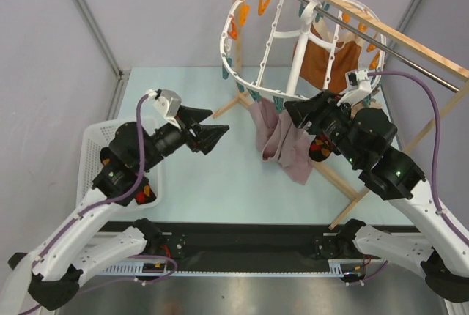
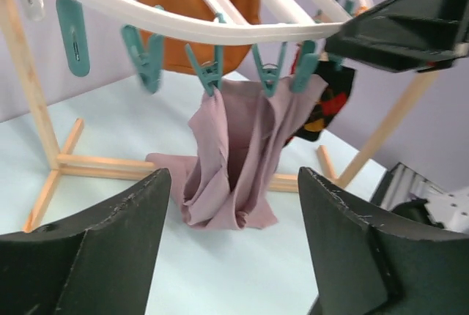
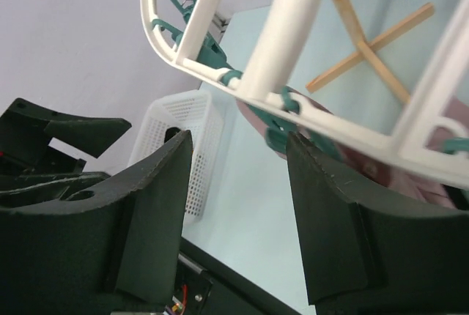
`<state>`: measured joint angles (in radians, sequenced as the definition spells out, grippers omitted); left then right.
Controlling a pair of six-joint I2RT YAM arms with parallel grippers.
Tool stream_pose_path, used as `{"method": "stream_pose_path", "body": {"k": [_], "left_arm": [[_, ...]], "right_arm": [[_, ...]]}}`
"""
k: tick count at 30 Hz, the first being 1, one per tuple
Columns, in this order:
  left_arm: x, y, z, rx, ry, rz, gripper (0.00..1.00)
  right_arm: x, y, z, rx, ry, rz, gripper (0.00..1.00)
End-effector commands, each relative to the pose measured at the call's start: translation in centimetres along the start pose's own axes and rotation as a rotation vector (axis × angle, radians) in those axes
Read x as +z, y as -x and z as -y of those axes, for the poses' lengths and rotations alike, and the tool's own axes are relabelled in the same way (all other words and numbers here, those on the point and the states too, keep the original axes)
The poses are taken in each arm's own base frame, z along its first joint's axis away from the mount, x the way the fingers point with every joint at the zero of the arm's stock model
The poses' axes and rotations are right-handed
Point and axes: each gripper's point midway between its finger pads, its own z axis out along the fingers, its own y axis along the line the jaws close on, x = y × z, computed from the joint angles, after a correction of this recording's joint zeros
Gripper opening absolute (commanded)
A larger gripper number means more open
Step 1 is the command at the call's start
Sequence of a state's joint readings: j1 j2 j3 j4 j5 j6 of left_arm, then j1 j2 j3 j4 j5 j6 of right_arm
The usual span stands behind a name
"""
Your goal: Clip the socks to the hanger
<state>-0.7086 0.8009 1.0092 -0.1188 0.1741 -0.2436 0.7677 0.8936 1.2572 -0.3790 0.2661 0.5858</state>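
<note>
The white round hanger (image 1: 272, 36) hangs from the rack at the back, with teal and orange clips; it also shows in the left wrist view (image 2: 220, 33) and the right wrist view (image 3: 293, 44). One black argyle sock (image 1: 320, 147) hangs below the ring beside the mauve cloth, under a teal clip (image 2: 303, 66); I see the sock in the left wrist view (image 2: 330, 102). A second patterned sock (image 1: 146, 193) lies in the white basket. My left gripper (image 1: 212, 136) is open and empty, left of the cloth. My right gripper (image 1: 297, 112) is open and empty at the ring's near rim, just above the hanging sock.
A mauve-pink cloth (image 1: 282, 141) hangs from two teal clips and reaches the table. An orange-brown garment (image 1: 331, 58) hangs at the ring's back. The wooden rack legs (image 1: 344, 183) and a metal rod (image 1: 366, 33) cross the right side. A white basket (image 1: 95, 146) stands at the left.
</note>
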Motion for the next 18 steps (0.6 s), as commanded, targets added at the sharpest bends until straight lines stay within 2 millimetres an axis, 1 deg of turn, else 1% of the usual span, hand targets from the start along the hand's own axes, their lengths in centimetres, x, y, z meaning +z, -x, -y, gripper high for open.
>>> {"method": "stream_pose_path", "body": {"k": [1,2,3,5,7,8,9,11,12,13,14,15,16,17,18], "left_arm": [[1.6,-0.1,-1.5,0.027,-0.026,0.051,0.77],[1.9,-0.3,-1.0,0.014,-0.085,0.076,0.77],[2.1,-0.3,-1.8,0.008,-0.072,0.089,0.77],[2.7,-0.7,-2.2,-0.001,-0.105,0.118,0.76],[2.7,-0.7,-2.7,0.007,-0.136,0.136,0.76],[3.1,-1.2,-3.1,-0.003,-0.141,0.129,0.77],[3.1,-0.7,-3.3,0.011,-0.164,0.145,0.77],[3.6,-0.8,-3.8,0.005,-0.195,0.138,0.79],[3.7,-0.4,-3.9,0.027,-0.216,0.148,0.79],[3.8,-0.6,-3.4,0.038,-0.261,0.126,0.79],[4.2,-0.2,-3.3,0.068,-0.282,0.127,0.8],[4.8,-0.8,-3.6,0.071,-0.298,0.105,0.8],[5.2,-1.3,-3.4,0.078,-0.331,0.081,0.8],[5.5,-1.0,-3.3,0.106,-0.346,0.084,0.8],[6.1,-1.7,-3.7,0.105,-0.356,0.067,0.81]], "right_arm": [[-0.6,1.5,0.7,-0.016,-0.019,0.045,0.59],[-0.6,1.6,1.1,-0.016,-0.029,0.048,0.59],[-0.8,1.8,1.2,-0.015,-0.03,0.056,0.59],[-1.0,2.1,1.8,-0.016,-0.043,0.06,0.6],[-1.3,2.3,2.0,-0.018,-0.046,0.062,0.61],[-1.3,2.7,2.5,-0.019,-0.058,0.071,0.6],[-1.3,2.7,2.6,-0.02,-0.062,0.07,0.61],[-1.5,2.9,2.9,-0.021,-0.065,0.068,0.61],[-1.4,3.1,3.4,-0.018,-0.077,0.074,0.61],[-1.5,3.1,3.5,-0.017,-0.074,0.068,0.61],[-1.4,3.0,3.6,-0.014,-0.073,0.064,0.61],[-1.3,3.2,3.9,-0.009,-0.079,0.068,0.61],[-1.3,3.0,3.8,-0.007,-0.071,0.057,0.61],[-1.3,3.0,3.9,-0.003,-0.068,0.055,0.61],[-1.4,3.1,3.9,-0.003,-0.066,0.055,0.61]]}}
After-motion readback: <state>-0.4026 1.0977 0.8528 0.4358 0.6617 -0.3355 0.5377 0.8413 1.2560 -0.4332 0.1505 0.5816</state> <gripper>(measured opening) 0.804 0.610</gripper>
